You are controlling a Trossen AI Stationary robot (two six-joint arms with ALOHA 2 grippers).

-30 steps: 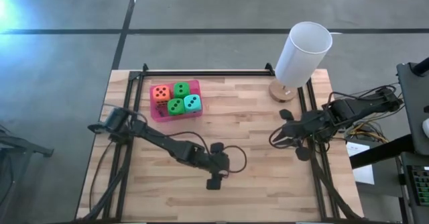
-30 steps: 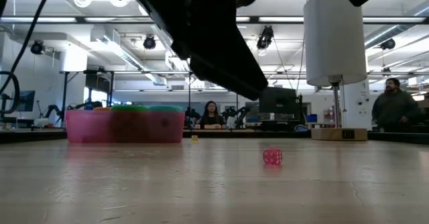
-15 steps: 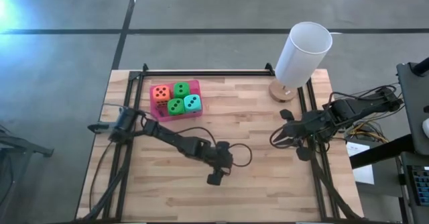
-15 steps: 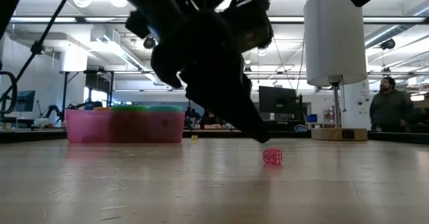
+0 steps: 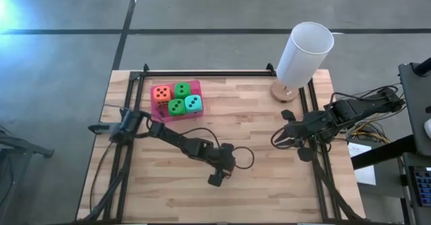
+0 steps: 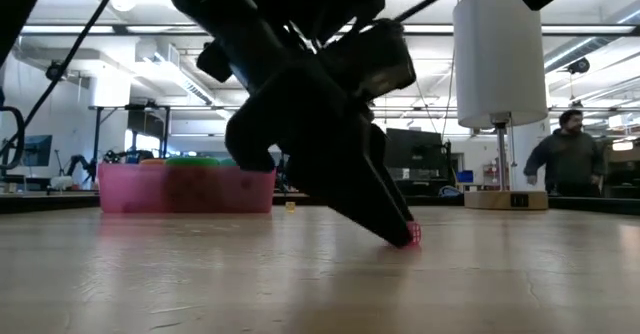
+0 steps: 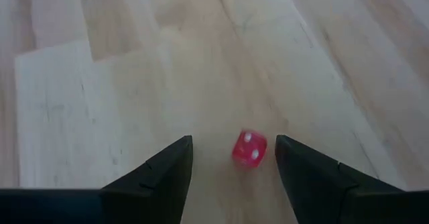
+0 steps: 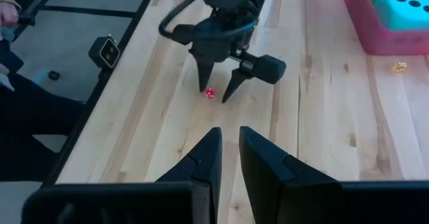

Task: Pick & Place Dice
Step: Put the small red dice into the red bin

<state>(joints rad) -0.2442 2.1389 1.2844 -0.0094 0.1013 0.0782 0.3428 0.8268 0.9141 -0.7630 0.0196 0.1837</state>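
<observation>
Now the left gripper stands low over the wooden surface, its two dark fingers spread apart on either side of a tiny red die. In the left wrist view the die lies between the fingertips, closer to one of them, with a gap showing on each side, so nothing is gripped. A second ago the low view showed this arm hanging well above the little die; half a second ago its tips had come down just beside it; now the fingertips reach the surface right at the die, partly covering it. In the high view the left gripper is in nearly the same place as a second earlier.

The four soft dice, one orange, two green and one teal, sit packed together in the pink tray near the far left part of the surface, unchanged across the frames. The tall white lamp stands on its round wooden base at the far right corner.

The right gripper waits near the right edge, its fingers nearly together and holding nothing, in the same place as before. A person in the room behind has shifted position.
</observation>
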